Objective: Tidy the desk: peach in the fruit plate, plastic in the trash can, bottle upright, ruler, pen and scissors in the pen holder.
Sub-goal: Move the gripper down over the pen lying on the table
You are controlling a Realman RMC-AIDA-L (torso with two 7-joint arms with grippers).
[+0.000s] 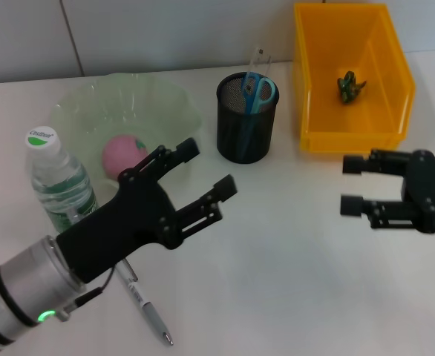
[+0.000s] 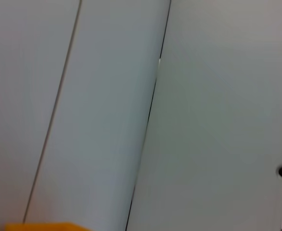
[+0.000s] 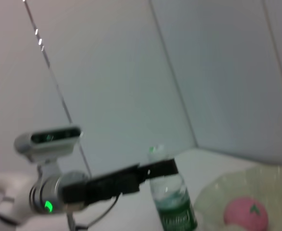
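Silver pen (image 1: pixel 145 306) flat on desk; left pincer (image 1: pixel 208 169), right pincer (image 1: pixel 352 185) both released.

Bright, even light — blurred wrist views

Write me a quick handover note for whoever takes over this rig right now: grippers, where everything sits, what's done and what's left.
Left gripper: open, empty, raised over the desk in front of the plate.
Right gripper: open, empty, in front of the bin.
Done: peach in the plate; plastic in the bin; bottle upright beside the plate; scissors and ruler in the holder.
Left: pen lies on the desk near the front edge, partly under the left arm. It needs to go in the holder.
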